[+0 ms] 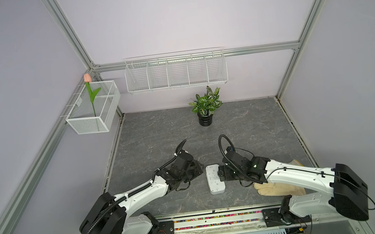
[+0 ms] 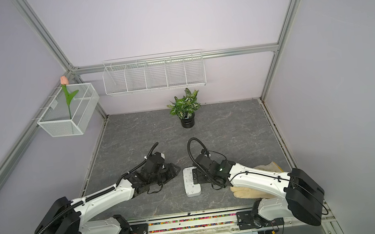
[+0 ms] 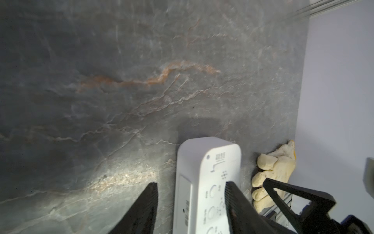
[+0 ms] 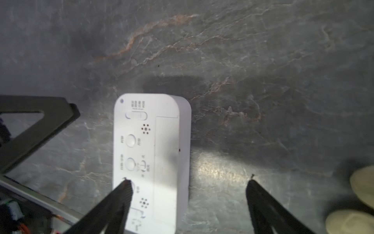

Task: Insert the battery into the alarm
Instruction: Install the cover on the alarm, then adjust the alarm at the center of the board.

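Observation:
The alarm [image 1: 215, 178] [image 2: 191, 181] is a white rounded block lying face down on the grey table, its back with round buttons and small holes turned up. My left gripper [image 1: 200, 168] [image 3: 191, 194] is just left of it and open. One of its fingers is over the alarm's [image 3: 204, 182] back and the other stands clear of its side. My right gripper [image 1: 222, 173] [image 4: 188, 182] reaches in from the right and is wide open, with one fingertip over the alarm's [image 4: 151, 141] buttons. The back's rectangular cover panel [image 4: 168, 154] lies flush. The battery is out of view.
A cream work glove [image 1: 282, 189] [image 3: 273, 168] lies on the table under my right arm, close to the right wall. A potted plant [image 1: 205, 107] stands at the back. White wire baskets [image 1: 176, 72] [image 1: 93, 108] hang on the walls.

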Controlling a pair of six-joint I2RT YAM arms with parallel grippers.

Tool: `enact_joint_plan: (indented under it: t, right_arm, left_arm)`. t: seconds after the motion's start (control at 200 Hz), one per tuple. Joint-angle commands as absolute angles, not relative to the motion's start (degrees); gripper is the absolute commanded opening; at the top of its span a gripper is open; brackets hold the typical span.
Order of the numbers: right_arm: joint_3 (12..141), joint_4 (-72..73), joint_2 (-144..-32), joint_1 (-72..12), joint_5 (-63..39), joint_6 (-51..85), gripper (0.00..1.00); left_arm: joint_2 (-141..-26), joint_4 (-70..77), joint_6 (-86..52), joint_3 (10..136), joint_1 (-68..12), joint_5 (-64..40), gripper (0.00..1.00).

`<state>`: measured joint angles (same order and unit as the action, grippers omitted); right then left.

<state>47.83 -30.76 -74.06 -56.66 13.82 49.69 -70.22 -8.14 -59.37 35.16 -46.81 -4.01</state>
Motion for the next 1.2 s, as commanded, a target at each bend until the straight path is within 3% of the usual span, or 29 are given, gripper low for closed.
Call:
enact_joint_plan:
  t: [0.0, 0.405, 1.195]
  right_arm:
    - [54.1, -43.6, -74.9, -60.3, 20.2, 52.2, 0.89]
    - [63.1, -46.6, -89.6, -69.9, 22.4, 56.3, 0.89]
    - [60.9, -40.5, -95.2, -70.3, 17.5, 60.3, 0.89]
  left_arm:
    - [-64.8, -14.6, -57.7, 34.9, -45.3, 1.0, 0.57]
    - [-37.3, -21.7, -64.2, 23.2, -43.3, 11.4, 0.65]
    - [-40.6, -18.1, -65.7, 20.8, -43.3, 8.9, 0.64]
